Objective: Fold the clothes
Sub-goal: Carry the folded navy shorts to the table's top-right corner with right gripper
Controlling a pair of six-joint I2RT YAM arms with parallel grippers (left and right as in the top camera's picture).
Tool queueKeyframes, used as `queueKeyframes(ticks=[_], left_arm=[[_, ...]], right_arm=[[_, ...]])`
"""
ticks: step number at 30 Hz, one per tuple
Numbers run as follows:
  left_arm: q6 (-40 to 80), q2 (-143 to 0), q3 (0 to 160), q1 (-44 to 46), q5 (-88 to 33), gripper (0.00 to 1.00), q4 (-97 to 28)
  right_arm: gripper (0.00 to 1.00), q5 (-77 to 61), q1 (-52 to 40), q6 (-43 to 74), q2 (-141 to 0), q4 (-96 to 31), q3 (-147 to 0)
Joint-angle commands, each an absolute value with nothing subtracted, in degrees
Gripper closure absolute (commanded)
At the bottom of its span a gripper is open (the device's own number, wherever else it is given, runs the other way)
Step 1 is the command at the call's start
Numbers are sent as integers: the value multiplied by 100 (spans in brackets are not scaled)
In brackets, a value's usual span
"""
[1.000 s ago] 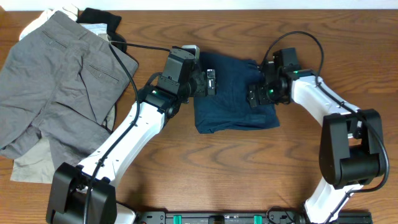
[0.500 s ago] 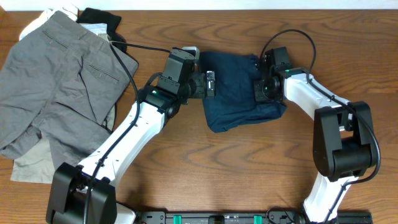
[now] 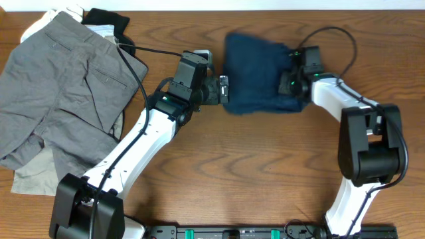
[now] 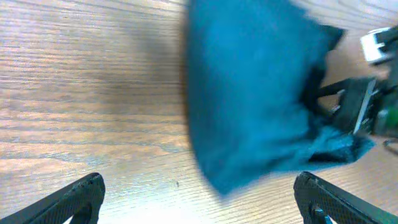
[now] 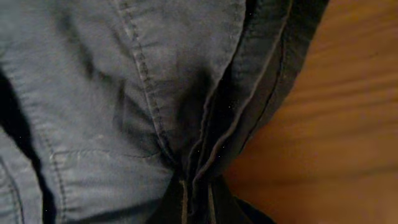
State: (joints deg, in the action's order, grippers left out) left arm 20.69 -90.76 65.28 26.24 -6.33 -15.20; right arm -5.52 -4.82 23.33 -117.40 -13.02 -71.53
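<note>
While your right gripper (image 3: 291, 81) is pinched fully closed on the right edge of the navy shorts (image 3: 255, 73), your left gripper (image 3: 224, 88) holds nothing, with its jaws spread as wide as they go. The shorts are a folded, blurred packet near the far middle of the table (image 3: 265, 172), between your two grippers.

Your right arm rises from its base at the near right, bends at the elbow, and reaches left along the table to the cloth. In its wrist view, seams and folds of the fabric (image 5: 124, 81) fill the left and middle of the frame right up to the grip.

Your left arm stretches diagonally from the near left, wrist turned right, jaws aimed at the packet's left side and just short of it (image 4: 249, 93).

Well apart at the far left, grey shorts (image 3: 60, 93) lie over a beige garment (image 3: 30, 176), beside a black garment (image 3: 106, 18).
</note>
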Motion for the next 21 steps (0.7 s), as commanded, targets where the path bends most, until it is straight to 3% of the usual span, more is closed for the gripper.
queueKeyframes(ticks=[1,9,17,21], left_arm=[[1951,-9080,6517,2600,-333,2,-1559],[1951,-9080,6517,2600,-331,2,-1581],[1951,-9080,6510,2600,-331,2,-1678],[1951,-9083,6510,2600,-331,2,-1682]], right_arm=[[99,-370,-10,3350,-11904,-954,-7050],[99,-244,939,4095,-11904,-320,-7050],[98,440,1942,6504,-11907,-336,-7048],[98,585,2217,6834,-11907,56,-7048]])
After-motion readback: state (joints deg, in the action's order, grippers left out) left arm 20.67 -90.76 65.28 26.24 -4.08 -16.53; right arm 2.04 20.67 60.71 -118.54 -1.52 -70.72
